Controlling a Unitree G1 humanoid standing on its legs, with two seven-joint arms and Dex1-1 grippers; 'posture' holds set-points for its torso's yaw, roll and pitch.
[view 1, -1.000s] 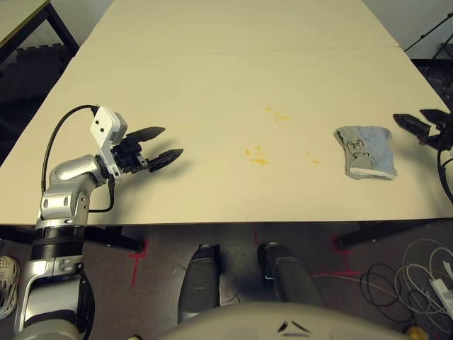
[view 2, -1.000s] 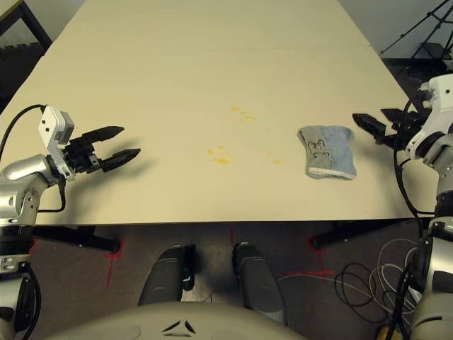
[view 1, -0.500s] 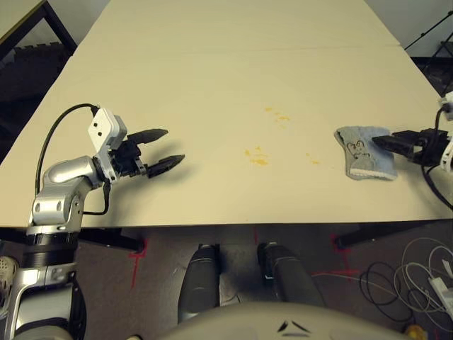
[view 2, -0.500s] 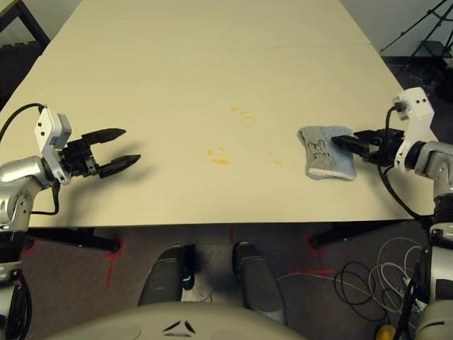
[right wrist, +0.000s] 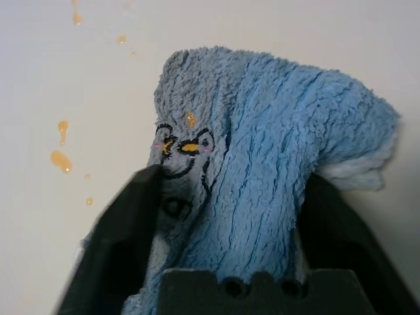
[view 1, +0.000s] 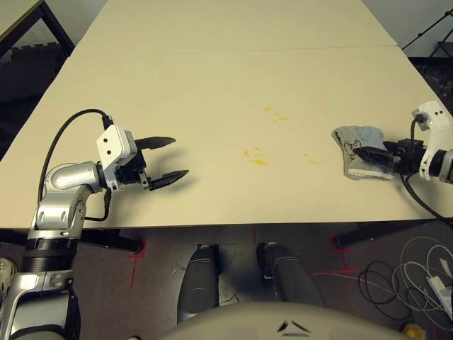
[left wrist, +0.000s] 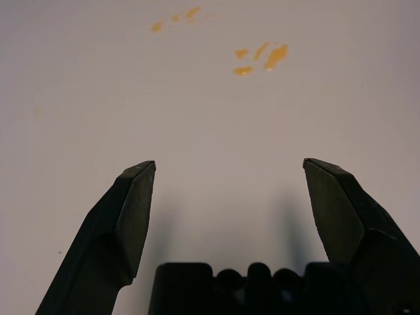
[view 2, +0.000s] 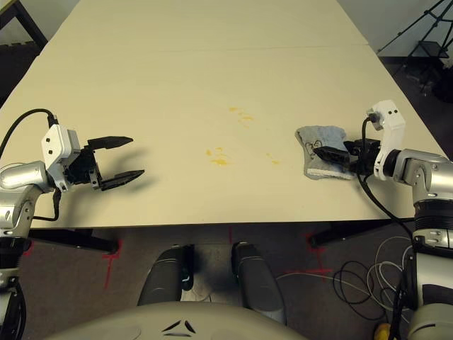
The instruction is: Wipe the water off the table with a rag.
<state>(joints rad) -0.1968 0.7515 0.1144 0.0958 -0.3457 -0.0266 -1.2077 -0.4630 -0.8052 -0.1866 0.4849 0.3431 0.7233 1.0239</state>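
The grey-blue rag [view 1: 350, 138] with a dark line drawing lies near the right edge of the cream table [view 1: 212, 71]. My right gripper [view 1: 364, 152] reaches in from the right, and its fingers are still open around the rag [right wrist: 262, 118], which is bunched up between them. The water shows as small yellow-orange splotches [view 1: 256, 157] mid-table, with more droplets [view 1: 277, 115] further back and a few [view 1: 311, 157] just left of the rag. My left gripper [view 1: 179, 156] hovers open over bare table near the front left, pointing toward the splotches [left wrist: 262, 58].
A thin seam [view 1: 212, 49] crosses the table at the back. The front table edge [view 1: 233, 225] lies close below both grippers. Cables [view 1: 417, 273] lie on the floor at the right. A second table corner [view 1: 21, 18] stands at the far left.
My right gripper has come in from beyond the table's right edge onto the rag and is starting to close on it. The left gripper has shifted slightly toward the front.
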